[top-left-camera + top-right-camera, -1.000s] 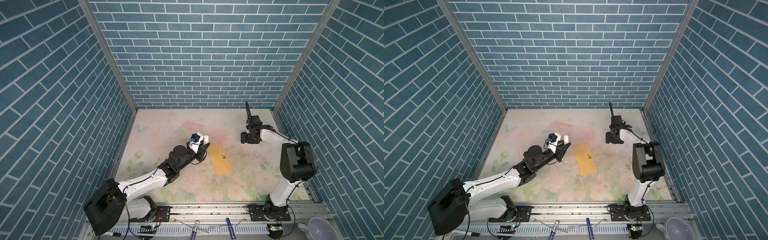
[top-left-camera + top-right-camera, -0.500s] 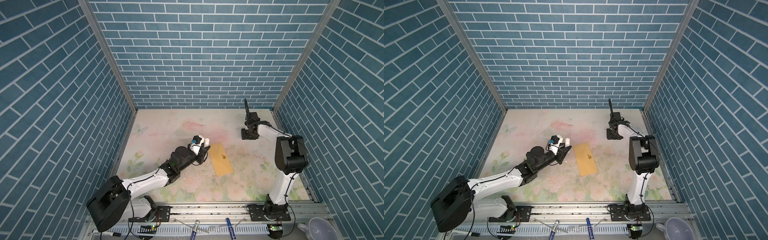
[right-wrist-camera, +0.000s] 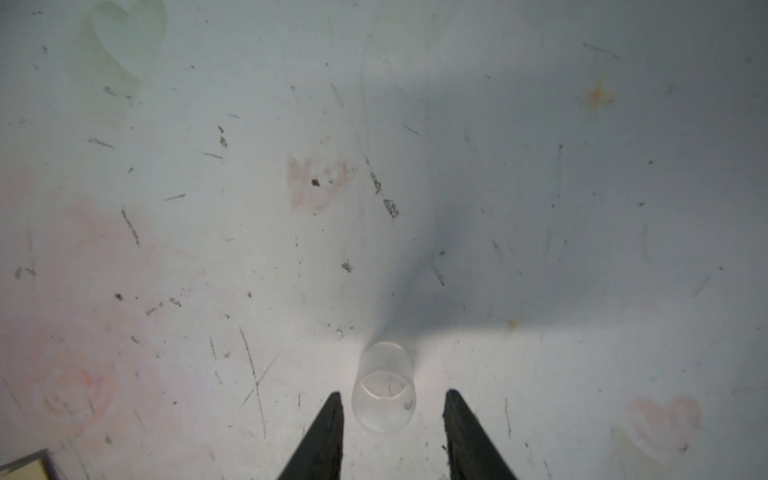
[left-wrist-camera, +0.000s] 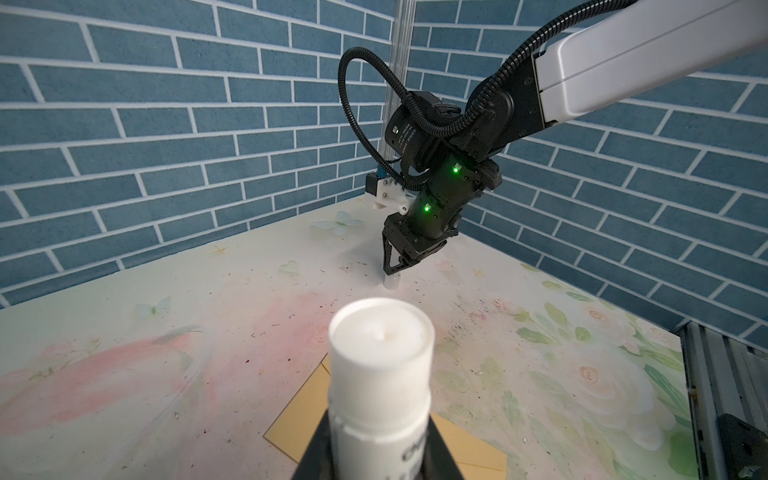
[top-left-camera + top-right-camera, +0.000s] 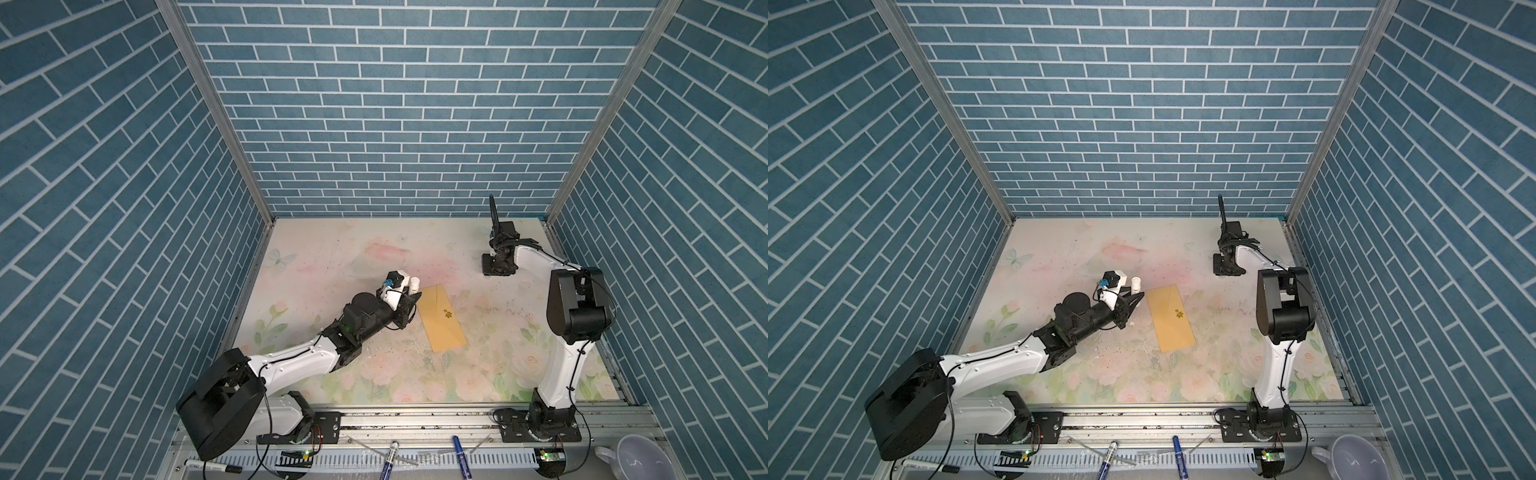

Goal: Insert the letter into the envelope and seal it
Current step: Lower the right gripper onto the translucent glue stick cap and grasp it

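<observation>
Overhead scene inside blue brick-patterned walls, two robot arms over a floral worktop.

Tan envelope lying flat near the middle of the worktop, set at a slant, small gold emblem facing up. Visible in both top views, with one corner also showing in the left wrist view.

Left pincer just beside the envelope's far left corner, fairly high over the worktop, clenched around an upright white glue stick. White tip of the stick poking above the black jaws, dark lettering on its side, too blurred to read.

Right pincer well apart from the envelope, towards the far right of the worktop, pointing straight down. Jaws released and spread, one on each side of a small translucent cap standing on the worktop, a gap on both sides, nothing grasped.

Along the near rail: loose marker pens and a white cup at the right corner.
</observation>
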Available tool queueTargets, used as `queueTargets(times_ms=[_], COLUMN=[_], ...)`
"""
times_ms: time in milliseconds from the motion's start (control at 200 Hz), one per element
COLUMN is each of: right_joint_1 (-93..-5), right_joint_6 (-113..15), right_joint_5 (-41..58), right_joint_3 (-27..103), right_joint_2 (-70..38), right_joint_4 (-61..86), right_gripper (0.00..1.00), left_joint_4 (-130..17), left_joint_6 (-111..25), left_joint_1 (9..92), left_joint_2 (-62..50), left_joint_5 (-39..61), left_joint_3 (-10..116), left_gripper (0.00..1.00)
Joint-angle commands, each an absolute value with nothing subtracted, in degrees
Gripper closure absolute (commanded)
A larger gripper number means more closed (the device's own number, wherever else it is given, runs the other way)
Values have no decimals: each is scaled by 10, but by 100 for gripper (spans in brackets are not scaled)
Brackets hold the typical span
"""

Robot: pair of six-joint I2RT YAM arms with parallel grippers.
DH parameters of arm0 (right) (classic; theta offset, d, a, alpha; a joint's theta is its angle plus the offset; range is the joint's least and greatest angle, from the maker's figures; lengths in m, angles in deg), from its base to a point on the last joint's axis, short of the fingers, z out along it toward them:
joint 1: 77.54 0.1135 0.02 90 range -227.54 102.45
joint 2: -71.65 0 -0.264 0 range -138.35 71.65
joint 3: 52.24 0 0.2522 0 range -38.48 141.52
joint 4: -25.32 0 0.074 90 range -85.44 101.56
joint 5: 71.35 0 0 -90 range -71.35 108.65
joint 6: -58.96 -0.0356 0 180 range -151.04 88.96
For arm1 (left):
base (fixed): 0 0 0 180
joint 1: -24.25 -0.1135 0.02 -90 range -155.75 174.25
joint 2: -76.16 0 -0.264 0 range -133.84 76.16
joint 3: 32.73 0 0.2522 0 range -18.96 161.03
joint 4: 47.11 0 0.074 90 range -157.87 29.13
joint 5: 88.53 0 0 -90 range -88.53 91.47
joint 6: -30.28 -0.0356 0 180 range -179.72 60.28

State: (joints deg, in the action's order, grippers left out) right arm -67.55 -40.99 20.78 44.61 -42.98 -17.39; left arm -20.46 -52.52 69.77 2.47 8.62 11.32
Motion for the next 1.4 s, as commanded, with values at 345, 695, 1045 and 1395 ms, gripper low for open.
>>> queueTargets(times_ms=[345, 695, 1045, 1395], right_joint_1=[-682, -682, -676, -641], right_joint_6=[-394, -390, -401, -403], right_joint_5=[202, 206, 76, -66], right_joint_3=[475, 469, 407, 368], right_joint_2=[-456, -431, -230, -52], right_joint_4=[-196, -209, -228, -293], right_gripper=[73, 78, 83, 90], left_joint_4=[-180, -171, -130, -136], left_joint_6=[-518, -527, -588, -632], left_joint_1=[697, 697, 697, 696], left_joint_2=[15, 6, -12, -25], left_joint_5=[92, 102, 159, 202], left_joint_3=[117, 114, 100, 110], left_gripper=[100, 100, 100, 100])
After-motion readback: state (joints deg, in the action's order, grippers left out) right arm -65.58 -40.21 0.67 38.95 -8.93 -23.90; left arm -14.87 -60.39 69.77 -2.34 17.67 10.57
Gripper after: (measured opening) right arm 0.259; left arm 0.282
